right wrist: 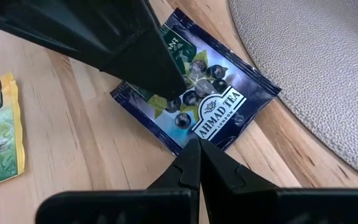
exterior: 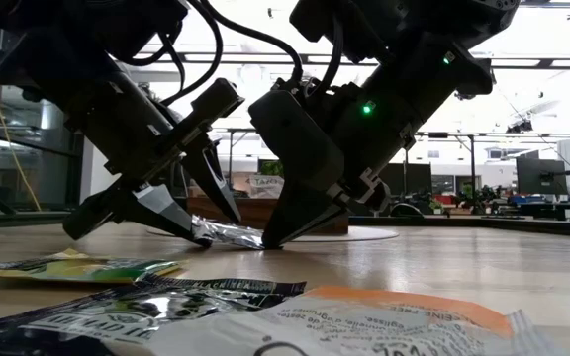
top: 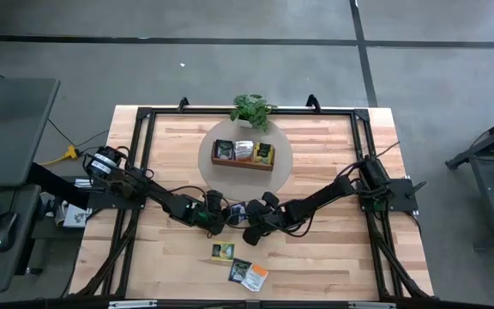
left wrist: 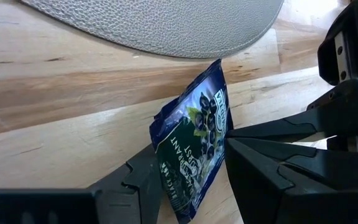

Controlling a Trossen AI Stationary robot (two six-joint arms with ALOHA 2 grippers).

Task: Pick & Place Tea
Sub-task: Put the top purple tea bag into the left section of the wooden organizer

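A dark blue tea sachet lies on the wooden table in the middle, just short of the round grey mat. My left gripper comes in from the table's left, its fingers apart with the sachet between them. My right gripper comes in from the table's right, shut, with its tips on the same sachet. In the high view both grippers meet over the sachet. My left gripper has the sachet between its open fingers. One finger lies low at the table by the sachet's left edge, and the other finger lies over its printed face. I cannot tell whether they clamp it. My right gripper presses its shut fingertips down on the sachet's edge by the white label. It slants down from the table's right. The sachet rests on the table under the tips.
A brown wooden tray holding sachets stands on the mat, with a small potted plant behind it at the far edge. Three loose sachets lie near the front edge: yellow-green, dark and orange-white.
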